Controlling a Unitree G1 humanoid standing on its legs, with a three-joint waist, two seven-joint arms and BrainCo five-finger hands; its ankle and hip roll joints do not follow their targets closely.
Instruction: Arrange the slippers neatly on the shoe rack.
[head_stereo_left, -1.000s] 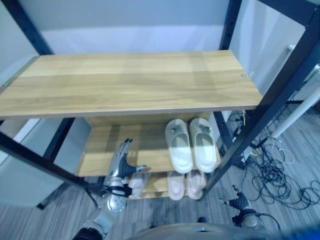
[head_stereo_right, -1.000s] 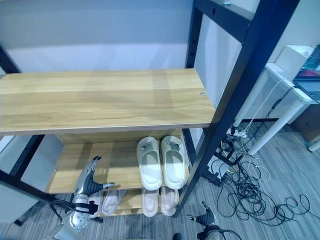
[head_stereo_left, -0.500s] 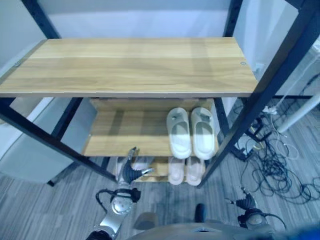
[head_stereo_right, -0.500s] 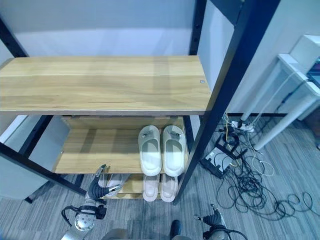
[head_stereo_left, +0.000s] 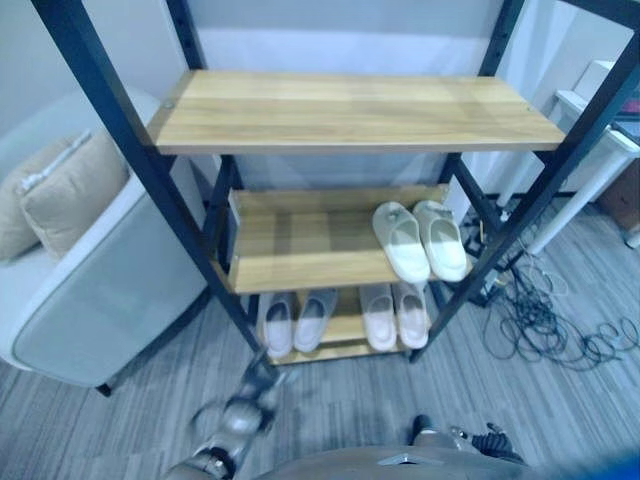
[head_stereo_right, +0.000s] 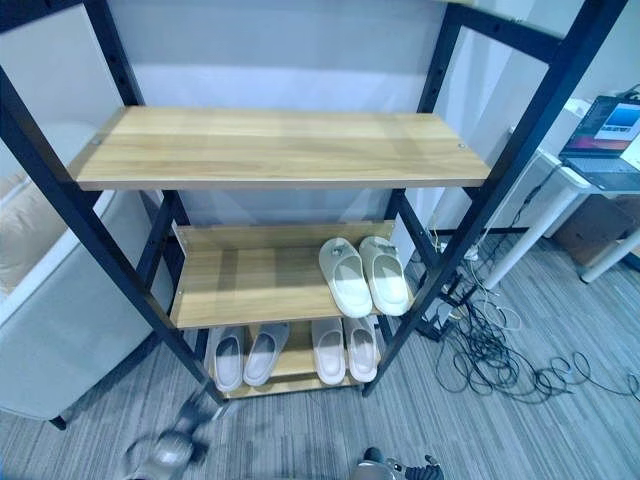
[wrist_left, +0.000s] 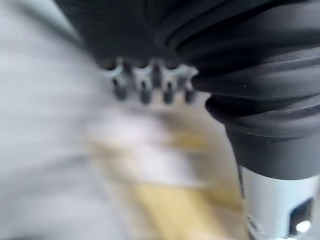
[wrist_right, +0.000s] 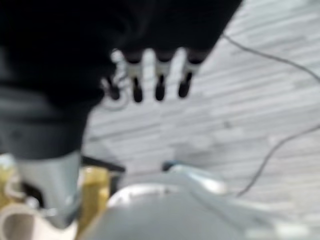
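Left robot hand (head_stereo_left: 248, 392) hangs low over the grey plank floor (head_stereo_left: 130, 420) in front of the black-framed wooden shoe rack (head_stereo_left: 350, 108), fingers straight, holding nothing; right robot hand (wrist_right: 150, 75) likewise relaxed and empty. 1 off-white slipper pair (head_stereo_left: 420, 240) sits on the middle shelf, 2 pale pairs (head_stereo_left: 340, 316) on the bottom shelf. Risk: a careless reach could knock the left bottom pair askew.
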